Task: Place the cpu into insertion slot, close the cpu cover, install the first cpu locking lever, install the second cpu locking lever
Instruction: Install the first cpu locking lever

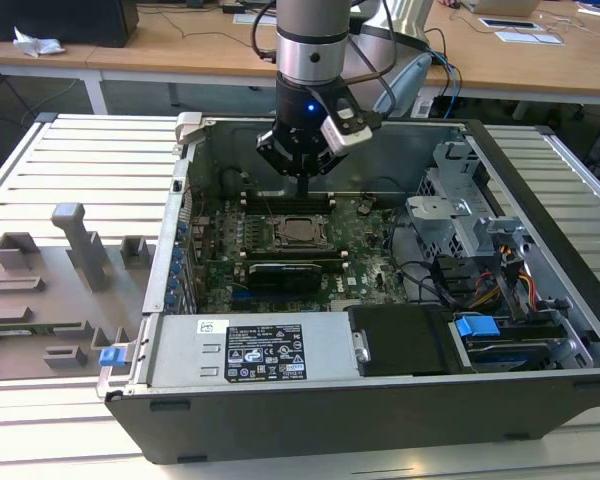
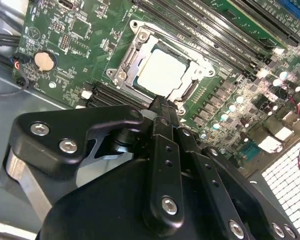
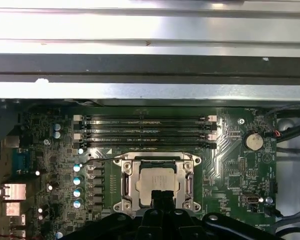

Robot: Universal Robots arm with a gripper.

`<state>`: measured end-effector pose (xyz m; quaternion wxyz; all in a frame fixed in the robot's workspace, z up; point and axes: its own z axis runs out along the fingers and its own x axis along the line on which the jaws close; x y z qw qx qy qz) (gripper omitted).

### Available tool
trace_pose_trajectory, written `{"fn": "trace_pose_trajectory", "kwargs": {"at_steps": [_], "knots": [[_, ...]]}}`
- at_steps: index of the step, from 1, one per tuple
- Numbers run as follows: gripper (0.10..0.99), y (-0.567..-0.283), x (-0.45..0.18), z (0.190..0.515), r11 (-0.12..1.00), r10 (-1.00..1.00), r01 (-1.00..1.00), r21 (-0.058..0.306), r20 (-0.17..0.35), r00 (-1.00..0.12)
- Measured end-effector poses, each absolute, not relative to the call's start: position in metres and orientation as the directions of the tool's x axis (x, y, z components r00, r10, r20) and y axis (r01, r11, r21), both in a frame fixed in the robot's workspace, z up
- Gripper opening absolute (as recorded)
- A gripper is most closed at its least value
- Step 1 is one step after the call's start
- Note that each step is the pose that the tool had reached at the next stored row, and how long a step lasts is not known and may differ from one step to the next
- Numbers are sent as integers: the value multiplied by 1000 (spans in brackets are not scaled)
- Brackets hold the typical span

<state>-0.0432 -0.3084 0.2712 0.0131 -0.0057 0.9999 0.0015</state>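
One black gripper point(image 1: 302, 188), clenched empty, at the square black insertion slot's point(image 3: 157, 164) twelve o'clock, exterior view.
Small silver-grey square cpu point(image 2: 162, 72) seated: likely light, stiff, fragile; hold by edges.

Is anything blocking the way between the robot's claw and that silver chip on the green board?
Nothing visible does. In the second wrist view the gripper, its tips together, hangs right at the edge of the cpu, which lies framed by the cpu cover. No object sits between them.

matt silver cpu point(image 2: 162, 72), shiny metal cpu cover point(image 3: 126, 181), matt black tool point(image 2: 160, 104)
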Motion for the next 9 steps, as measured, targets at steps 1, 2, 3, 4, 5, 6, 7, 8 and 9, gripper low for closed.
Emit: {"fn": "trace_pose_trajectory", "kwargs": {"at_steps": [1, 2, 3, 4, 5, 6, 7, 8, 9], "knots": [[106, -308, -43, 271, 1000, -12, -12, 3, -26, -1000], [106, -308, -43, 271, 1000, -12, -12, 3, -26, -1000], [106, -308, -43, 271, 1000, -12, -12, 3, -26, -1000], [106, -308, -43, 271, 1000, -12, -12, 3, -26, -1000], [106, -308, -43, 271, 1000, -12, -12, 3, -26, -1000], [106, -308, -44, 271, 1000, -12, -12, 3, -26, -1000], [106, -308, -45, 271, 1000, -12, -12, 3, -26, -1000], [106, -308, -47, 271, 1000, -12, -12, 3, -26, -1000], [106, -308, -49, 271, 1000, -12, -12, 3, -26, -1000]]}}
